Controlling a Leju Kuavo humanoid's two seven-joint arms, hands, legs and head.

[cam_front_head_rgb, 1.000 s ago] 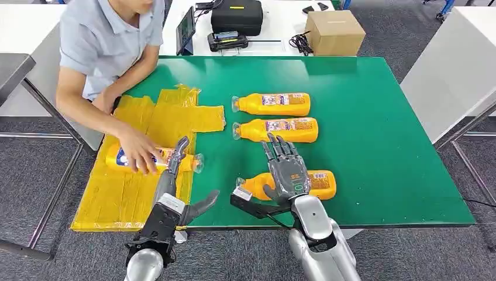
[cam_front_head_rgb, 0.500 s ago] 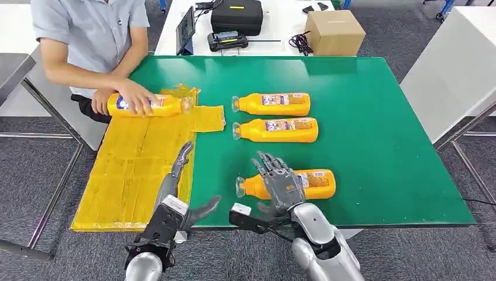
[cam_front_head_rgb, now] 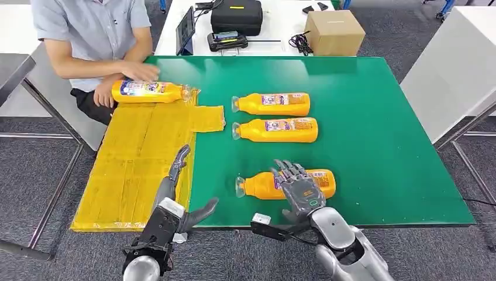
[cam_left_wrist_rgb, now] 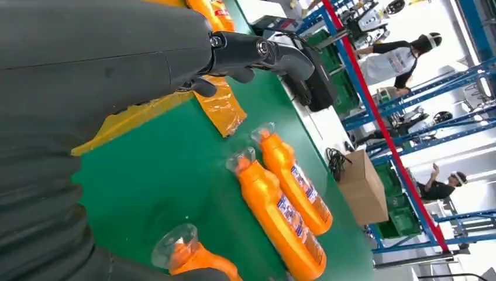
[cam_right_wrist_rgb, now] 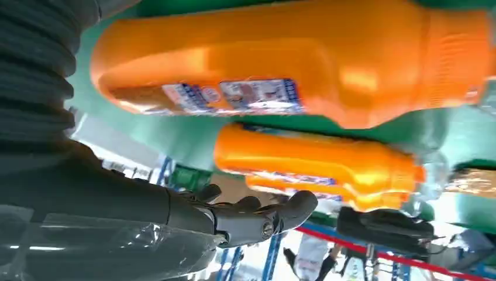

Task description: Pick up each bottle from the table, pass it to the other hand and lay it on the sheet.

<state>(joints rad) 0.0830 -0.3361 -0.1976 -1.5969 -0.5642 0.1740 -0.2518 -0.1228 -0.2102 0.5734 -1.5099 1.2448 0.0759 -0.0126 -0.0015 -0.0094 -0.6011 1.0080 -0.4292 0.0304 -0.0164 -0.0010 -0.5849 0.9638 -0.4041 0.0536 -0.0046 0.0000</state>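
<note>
The right hand (cam_front_head_rgb: 299,186), fingers spread and gripping nothing, rests over the nearest orange bottle (cam_front_head_rgb: 266,185) lying on the green surface (cam_front_head_rgb: 380,146), hiding part of its label, whose print is unreadable.

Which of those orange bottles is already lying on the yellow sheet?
The bottle at the sheet's far end, under the person's hand. The other three lie on the bare green table.
</note>
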